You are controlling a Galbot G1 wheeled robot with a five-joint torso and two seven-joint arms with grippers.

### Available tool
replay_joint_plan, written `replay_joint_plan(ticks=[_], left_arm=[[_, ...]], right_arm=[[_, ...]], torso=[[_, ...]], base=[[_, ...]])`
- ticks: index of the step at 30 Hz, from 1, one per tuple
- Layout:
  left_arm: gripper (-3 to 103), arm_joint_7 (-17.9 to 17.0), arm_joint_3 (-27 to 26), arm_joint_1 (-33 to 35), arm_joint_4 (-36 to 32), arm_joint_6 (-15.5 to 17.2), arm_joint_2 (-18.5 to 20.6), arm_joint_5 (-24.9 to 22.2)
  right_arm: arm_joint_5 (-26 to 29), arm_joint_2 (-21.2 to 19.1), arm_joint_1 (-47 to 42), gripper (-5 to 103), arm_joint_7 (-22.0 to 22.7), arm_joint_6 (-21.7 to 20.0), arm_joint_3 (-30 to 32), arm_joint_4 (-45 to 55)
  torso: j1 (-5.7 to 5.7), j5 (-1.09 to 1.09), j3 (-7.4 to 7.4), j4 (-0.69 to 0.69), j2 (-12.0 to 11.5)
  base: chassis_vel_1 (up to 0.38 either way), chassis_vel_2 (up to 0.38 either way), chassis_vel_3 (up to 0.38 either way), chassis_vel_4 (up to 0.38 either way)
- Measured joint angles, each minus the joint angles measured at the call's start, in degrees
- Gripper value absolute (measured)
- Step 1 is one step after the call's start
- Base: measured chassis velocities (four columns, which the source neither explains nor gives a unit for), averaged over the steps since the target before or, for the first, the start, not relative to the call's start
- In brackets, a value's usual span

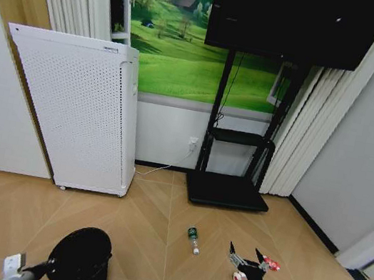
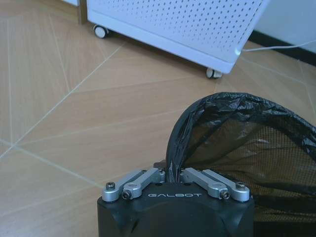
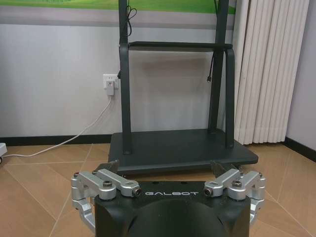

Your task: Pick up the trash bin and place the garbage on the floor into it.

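The black mesh trash bin [image 1: 81, 259], lined with a black bag, sits at the lower left of the head view. My left gripper [image 1: 42, 269] is shut on its near rim. In the left wrist view the fingers [image 2: 169, 174] pinch the bin's rim [image 2: 237, 106]. On the floor lie a dark green bottle [image 1: 193, 239] with a white cap, a red wrapper [image 1: 271, 264] and a red-and-white piece [image 1: 239, 278]. My right gripper [image 1: 245, 252] hangs open above the floor between the wrapper and the red-and-white piece, nothing between its fingers [image 3: 112, 167].
A tall white perforated appliance [image 1: 79, 114] on castors [image 2: 100, 31] stands behind the bin. A black TV stand [image 1: 227, 191] with a flat base [image 3: 182, 147] is straight ahead by the wall. A white cable [image 1: 168, 167] runs along the skirting. Bare wood floor lies between.
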Motion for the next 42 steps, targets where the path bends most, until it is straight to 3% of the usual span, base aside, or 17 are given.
replay_joint_plan(ticks=[2, 5, 10, 12, 15, 27, 42], left_arm=[[5, 0.9, 0.1, -0.6, 0.7, -1.6, 0.1, 0.4], [5, 3.7, 0.3, -2.4, 1.8, -7.4, 0.3, 1.2], [5, 5.4, 1.0, -4.6, 1.2, -11.5, 0.7, -1.2], [5, 7.1, 1.3, -6.5, 0.2, -16.2, 1.3, -1.3], [5, 7.8, 1.5, -8.0, -1.3, -18.4, 2.2, -1.3], [5, 6.4, 5.7, -10.2, -8.8, -18.5, 5.2, -0.2], [5, 6.2, 7.7, -7.7, -12.4, -17.8, 6.9, 0.3]], right_arm=[[0.0, 0.0, -0.1, 100, 0.0, 0.1, 0.1, -0.1], [0.0, 0.0, -0.3, 100, 0.0, 0.4, 0.2, -0.5], [-0.1, 0.2, -0.3, 100, -0.1, 0.9, 0.1, -1.2], [-0.3, 0.4, -0.1, 100, -0.6, 1.2, -0.1, -1.8], [-0.3, 0.5, 0.3, 100, -0.7, 1.4, -0.2, -2.2], [5.5, -1.2, 5.1, 100, 0.8, -2.9, -1.4, -3.1], [5.2, -2.7, 8.3, 100, -0.4, -3.9, -2.5, -4.7]], torso=[[0.00, -0.01, 0.00, 0.00, 0.0], [0.00, -0.01, 0.01, 0.00, 0.0], [0.00, -0.03, 0.01, 0.00, 0.0], [0.00, 0.01, 0.01, -0.01, 0.0], [0.00, -0.01, 0.01, 0.00, 0.0], [0.00, 0.00, 0.02, 0.01, 0.0], [0.00, 0.00, 0.02, 0.01, 0.0]], base=[[0.000, 0.000, 0.000, 0.000], [0.000, 0.000, 0.000, 0.000], [0.000, 0.000, 0.000, 0.000], [0.000, 0.000, 0.000, 0.000], [0.000, 0.000, 0.000, 0.000], [0.000, 0.000, 0.000, 0.000], [0.000, 0.000, 0.000, 0.000]])
